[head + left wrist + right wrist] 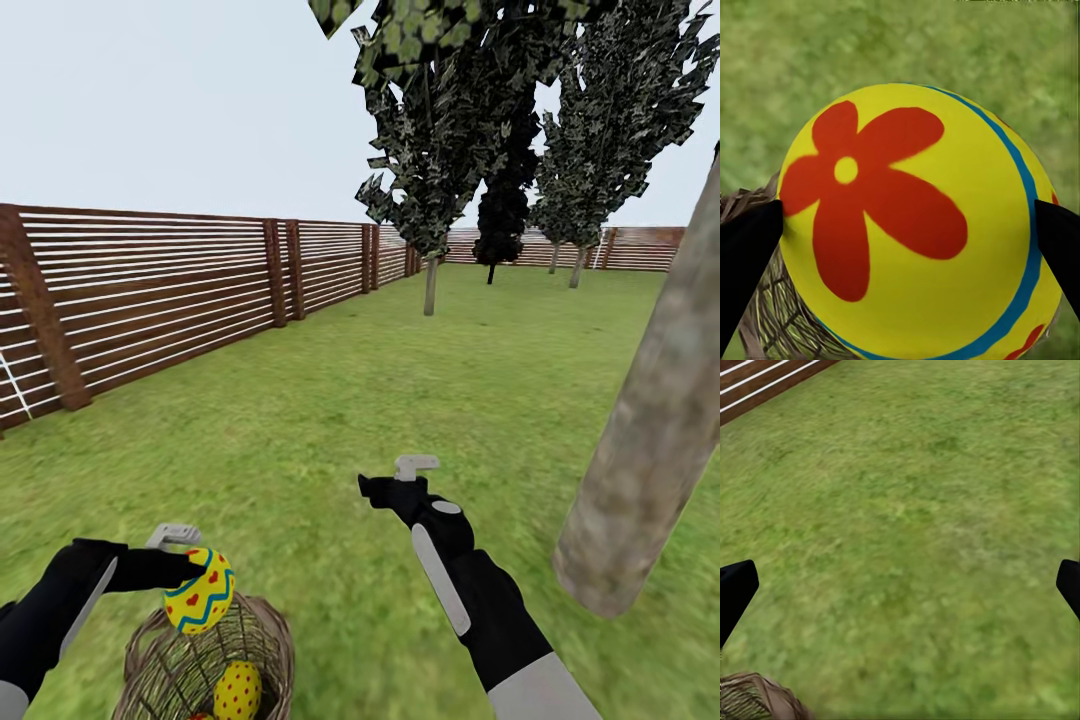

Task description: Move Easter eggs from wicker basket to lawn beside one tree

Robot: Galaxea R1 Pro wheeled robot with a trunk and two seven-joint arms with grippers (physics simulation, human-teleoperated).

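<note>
- At about 9 o'clock in the head view a brown horizontal-slat wooden fence [150, 300] edges the broad mottled-green lawn [330, 420]; no egg shows on the grass there.
- At about 7 o'clock the left tool [190, 570] is closed on a bright yellow egg with red hearts and blue-green zigzag bands [200, 592]. It holds the egg just above the basket's rim. In the left wrist view the two black fingers [750, 247] press opposite sides of this held egg [911, 225], whose near face carries a large red flower.
- Directly below, at roughly 6 to 7 o'clock, sits the small round tan-brown open-weave wicker basket [270, 640]. A second yellow egg with red dots [238, 690] lies inside it, and a sliver of red and yellow at the picture's lower edge may be the third; I cannot tell for certain.
- Just right of centre, near 5 o'clock, the right tool [385, 487] hovers over bare grass, its fingers [735, 592] spread wide and holding nothing.
- At about 3 o'clock leans the thick mottled grey-brown tree trunk [650, 430], across the picture from the basket, with no egg visible by its foot.
- My judgement: the first egg is lifted but not yet placed, so all three placements remain.
</note>
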